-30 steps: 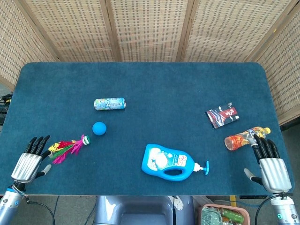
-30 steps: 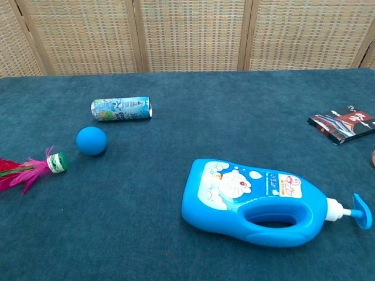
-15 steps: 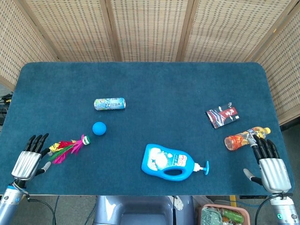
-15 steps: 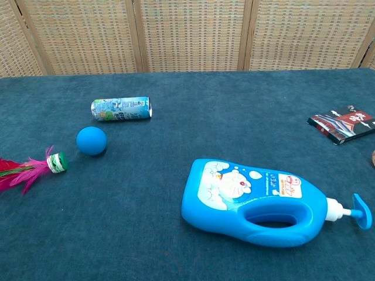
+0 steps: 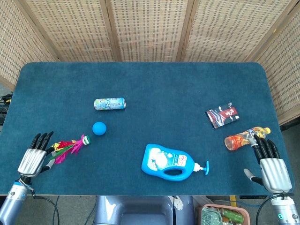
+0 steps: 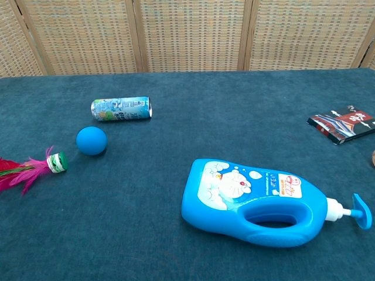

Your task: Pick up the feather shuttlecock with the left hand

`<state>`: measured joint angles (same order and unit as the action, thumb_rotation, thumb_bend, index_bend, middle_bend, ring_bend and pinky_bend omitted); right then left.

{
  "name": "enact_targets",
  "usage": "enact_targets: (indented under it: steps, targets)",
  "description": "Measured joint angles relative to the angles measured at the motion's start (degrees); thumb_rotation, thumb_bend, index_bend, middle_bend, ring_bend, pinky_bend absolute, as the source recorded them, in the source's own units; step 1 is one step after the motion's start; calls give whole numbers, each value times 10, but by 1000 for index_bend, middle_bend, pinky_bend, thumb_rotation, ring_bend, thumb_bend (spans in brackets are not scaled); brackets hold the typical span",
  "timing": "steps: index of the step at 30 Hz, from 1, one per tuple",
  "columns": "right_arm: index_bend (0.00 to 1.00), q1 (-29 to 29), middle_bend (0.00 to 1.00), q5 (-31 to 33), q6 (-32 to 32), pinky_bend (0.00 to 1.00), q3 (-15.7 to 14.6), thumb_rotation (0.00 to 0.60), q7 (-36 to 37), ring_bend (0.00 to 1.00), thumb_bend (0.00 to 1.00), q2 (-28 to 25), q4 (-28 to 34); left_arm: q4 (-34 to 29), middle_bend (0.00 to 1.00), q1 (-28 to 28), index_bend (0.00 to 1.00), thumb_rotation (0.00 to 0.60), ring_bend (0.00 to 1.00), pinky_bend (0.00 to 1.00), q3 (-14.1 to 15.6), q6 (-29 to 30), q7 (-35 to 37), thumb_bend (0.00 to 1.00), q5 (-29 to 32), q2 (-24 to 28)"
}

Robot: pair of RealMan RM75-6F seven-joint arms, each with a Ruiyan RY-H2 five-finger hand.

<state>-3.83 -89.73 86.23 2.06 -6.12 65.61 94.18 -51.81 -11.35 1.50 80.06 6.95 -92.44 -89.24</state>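
The feather shuttlecock [image 5: 70,147] lies flat on the blue table near its left front corner, pink, green and yellow feathers pointing left, green-and-white base toward the ball. In the chest view the shuttlecock [image 6: 32,170] sits at the left edge, its feather tips cut off. My left hand [image 5: 33,158] hovers at the feather ends, fingers bent and half open, holding nothing; whether it touches the feathers I cannot tell. My right hand [image 5: 271,166] hovers open at the right front corner. Neither hand shows in the chest view.
A blue ball [image 5: 99,128] lies just right of the shuttlecock's base, a drink can [image 5: 109,104] on its side behind it. A blue pump bottle [image 5: 171,161] lies front centre. An orange bottle [image 5: 243,138] and a small packet [image 5: 222,116] sit near my right hand.
My left hand has shifted slightly right and turned toward the feather tips. The shuttlecock and my right hand have not moved.
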Motion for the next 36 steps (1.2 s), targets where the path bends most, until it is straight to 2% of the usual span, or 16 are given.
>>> enact_targets:
  steps: [12,21,30,36]
  targets:
    - [0,0,0,2,-2,16,0,600,3,0,185,0,-1,-3,0,-1,621,600,0,0,-5,10,3,430,6,2]
    - [0,-1,0,3,-3,16,0,600,6,0,185,0,-2,-36,0,-9,647,600,0,0,-19,39,-9,430,2,33]
    - [0,-1,0,1,-3,16,0,600,9,0,185,0,-4,-107,0,-31,655,600,0,0,-43,43,-43,431,5,83]
    - [0,-3,0,-2,-7,16,-2,600,10,0,185,0,-4,-176,0,-49,656,600,0,0,-61,25,-89,431,17,119]
